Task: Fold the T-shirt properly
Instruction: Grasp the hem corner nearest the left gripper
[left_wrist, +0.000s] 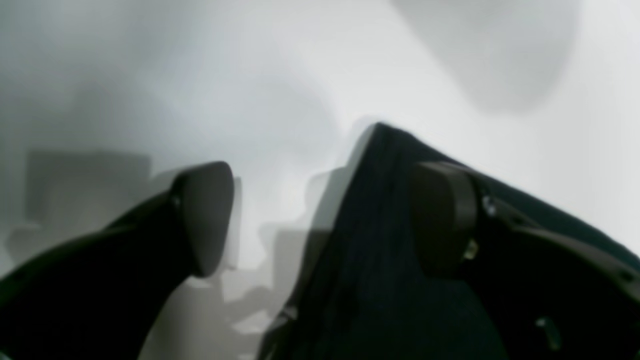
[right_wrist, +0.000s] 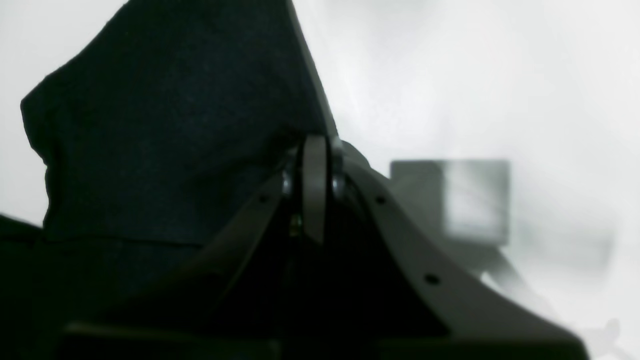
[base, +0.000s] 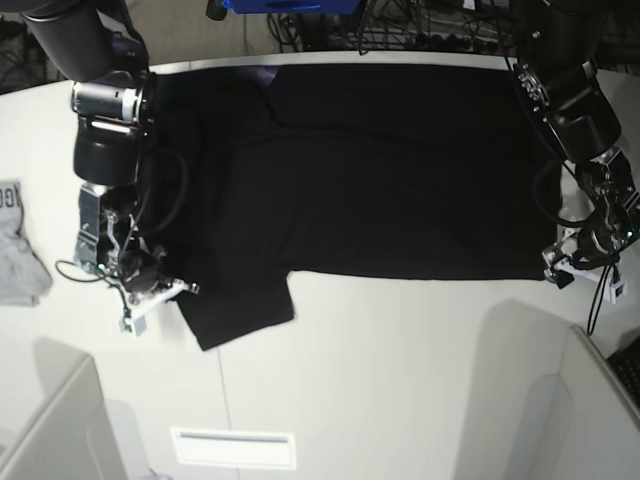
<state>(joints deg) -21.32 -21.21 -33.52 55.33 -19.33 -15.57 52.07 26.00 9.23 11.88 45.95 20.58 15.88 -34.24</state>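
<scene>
The black T-shirt (base: 380, 180) lies spread flat across the white table (base: 400, 350), with one sleeve (base: 240, 310) sticking out toward the front at the lower left. No print shows. My right gripper (base: 150, 295) is at the edge of that sleeve. In the right wrist view it (right_wrist: 315, 170) is shut, with black cloth (right_wrist: 165, 125) bunched up from its fingertips. My left gripper (base: 560, 268) is at the shirt's front right corner. In the left wrist view it (left_wrist: 325, 220) is open, and the corner of black cloth (left_wrist: 370, 250) lies on the table below the fingers.
A small light-grey garment with dark lettering (base: 20, 250) lies at the table's left edge. White angled panels (base: 60, 430) stand at the front left and front right (base: 590, 400). A blue object (base: 290, 5) and cables lie beyond the table's far edge.
</scene>
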